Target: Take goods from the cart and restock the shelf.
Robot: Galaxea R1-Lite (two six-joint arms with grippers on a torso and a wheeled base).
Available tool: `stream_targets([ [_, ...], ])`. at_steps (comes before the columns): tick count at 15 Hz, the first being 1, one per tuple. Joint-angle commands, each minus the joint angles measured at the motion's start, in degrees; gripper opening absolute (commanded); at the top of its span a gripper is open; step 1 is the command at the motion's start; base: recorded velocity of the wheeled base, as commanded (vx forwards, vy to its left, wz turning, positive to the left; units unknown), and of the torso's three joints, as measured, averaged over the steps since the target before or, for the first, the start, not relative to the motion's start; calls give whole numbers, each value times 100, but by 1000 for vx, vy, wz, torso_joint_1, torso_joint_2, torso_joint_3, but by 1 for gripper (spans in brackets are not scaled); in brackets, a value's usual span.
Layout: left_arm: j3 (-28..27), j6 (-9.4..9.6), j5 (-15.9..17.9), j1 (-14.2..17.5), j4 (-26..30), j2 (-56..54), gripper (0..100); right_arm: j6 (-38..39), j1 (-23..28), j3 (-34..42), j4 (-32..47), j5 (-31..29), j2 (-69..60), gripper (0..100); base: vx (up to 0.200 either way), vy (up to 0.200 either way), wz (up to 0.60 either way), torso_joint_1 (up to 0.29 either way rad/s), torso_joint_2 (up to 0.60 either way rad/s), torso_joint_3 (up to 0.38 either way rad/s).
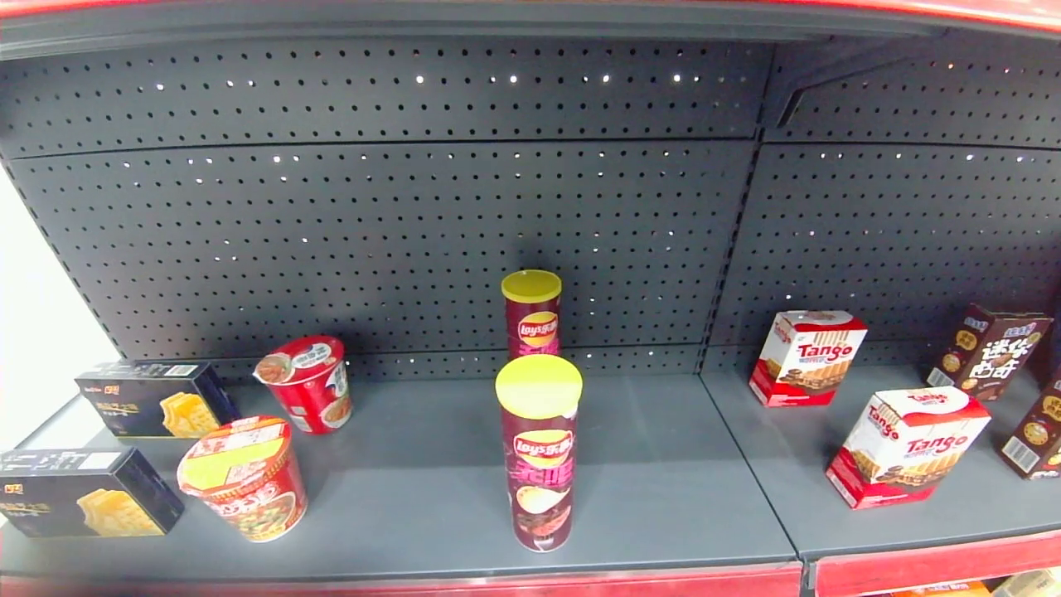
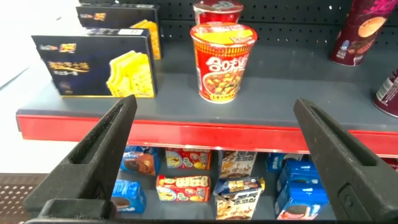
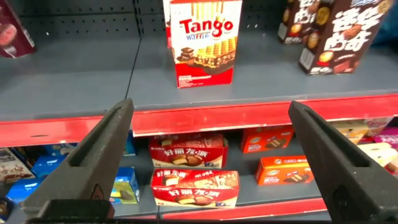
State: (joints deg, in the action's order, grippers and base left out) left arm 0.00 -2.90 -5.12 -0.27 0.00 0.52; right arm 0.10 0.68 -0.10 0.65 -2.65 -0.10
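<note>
Hovering before shelf (image 1: 663, 481) front edge with left gripper (image 2: 214, 104) and right gripper (image 3: 210, 107) both spread wide, empty, presumably ready for next pickup. Filing chip cans (image 1: 539, 452) upright mid-shelf, front-to-back, labels outward for shoppers; room beside for more.

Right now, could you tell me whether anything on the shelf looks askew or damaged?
Nothing stands out. The front chip can, front noodle cup, front Tango box and the goods behind them all stand upright on the shelf; nothing is toppled, spilled or crushed.
</note>
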Motion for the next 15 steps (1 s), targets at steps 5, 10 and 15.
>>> stream_targets([
  [5,0,-9,-7,0,0,0,100,-1,-7,1,-12,1,10,100,0,0,240,1,1,-1],
  [10,0,-9,-7,0,0,9,100,-1,2,1,-3,10,10,100,0,0,0,0,0,0],
  [15,0,-9,-7,0,0,9,100,-1,2,1,-3,10,10,100,0,0,0,0,0,0],
])
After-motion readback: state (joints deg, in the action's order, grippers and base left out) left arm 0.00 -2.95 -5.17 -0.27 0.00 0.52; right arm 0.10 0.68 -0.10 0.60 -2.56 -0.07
